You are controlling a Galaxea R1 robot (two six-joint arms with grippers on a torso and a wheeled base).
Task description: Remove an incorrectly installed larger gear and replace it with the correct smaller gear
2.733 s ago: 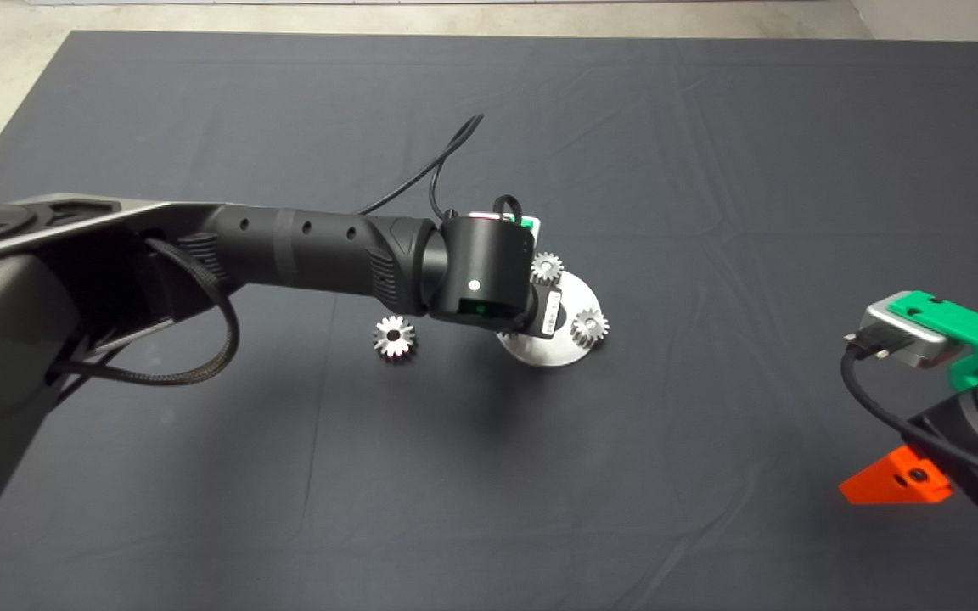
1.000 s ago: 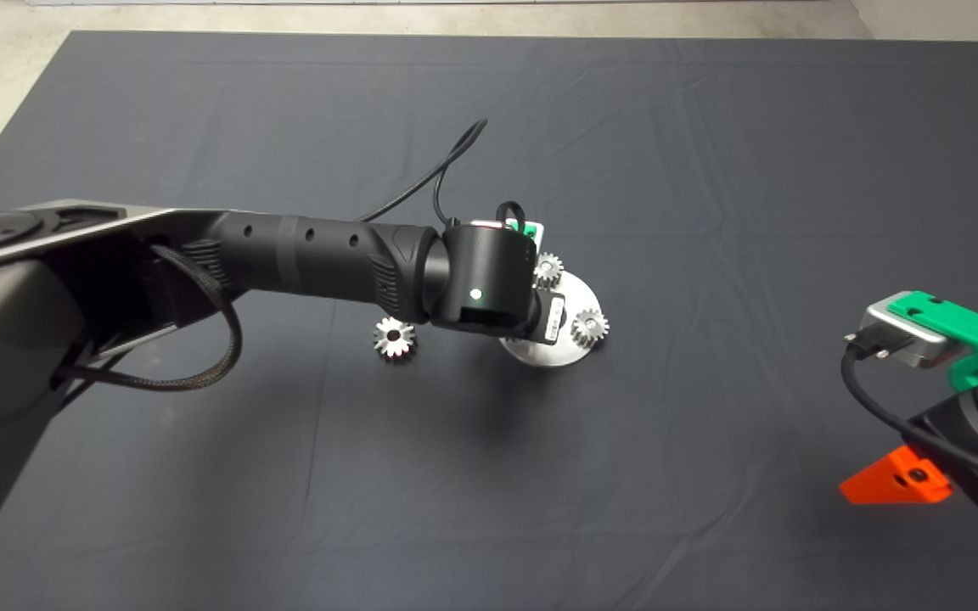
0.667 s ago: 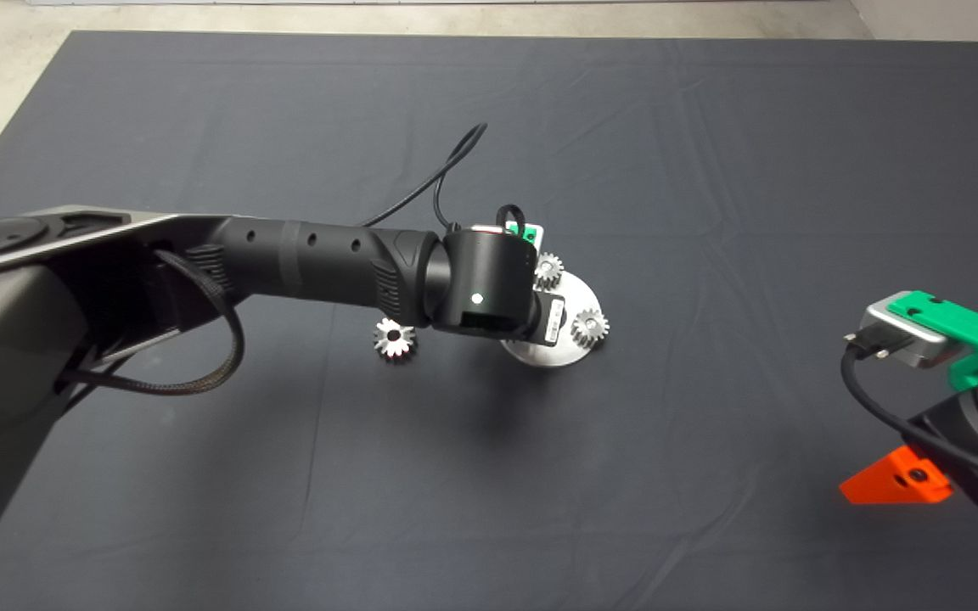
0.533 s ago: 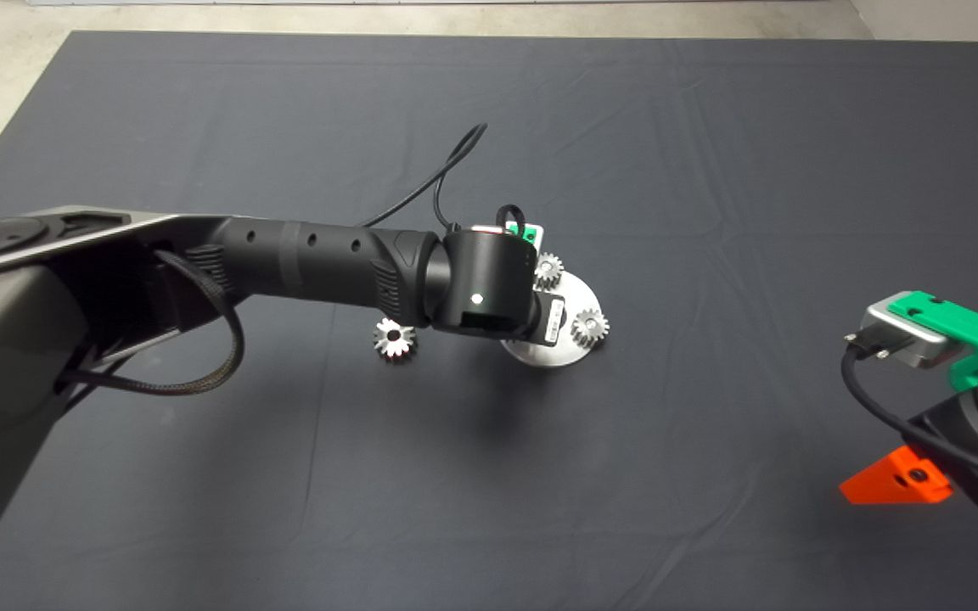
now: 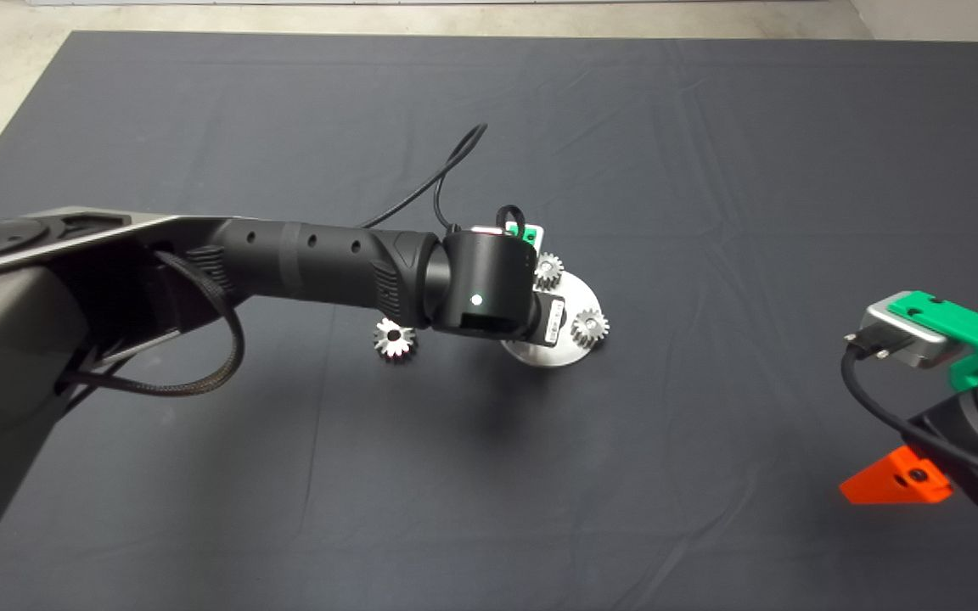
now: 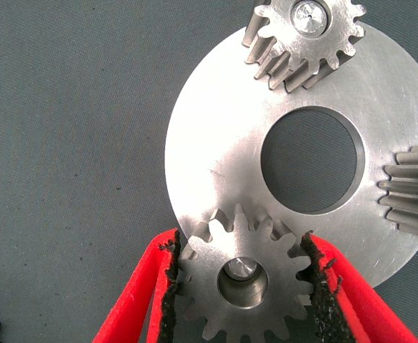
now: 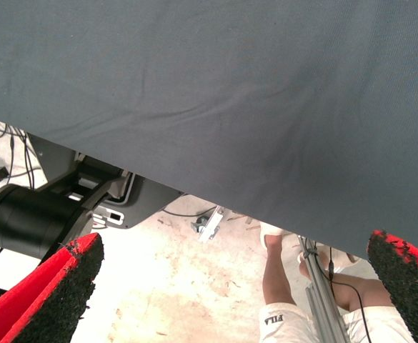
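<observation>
Head view: my left arm reaches over silver disc point(image 5: 578, 297) at mat point(image 5: 710, 170) centre; wrist hides my left gripper. Two small gears point(image 5: 589, 325) sit on disc rim. Larger gear point(image 5: 393, 339) lies on mat just beside disc, on my left arm's side. My right gripper point(image 5: 896, 484) parked well apart from disc.

Left wrist view: my left gripper point(image 6: 243, 280) clamps smaller gear point(image 6: 243, 282) on disc edge, pin in bore.

Right wrist view: my right fingers point(image 7: 58, 293) spread apart. Person's leg point(image 7: 284, 286) beyond mat; shorts read "FILA".
</observation>
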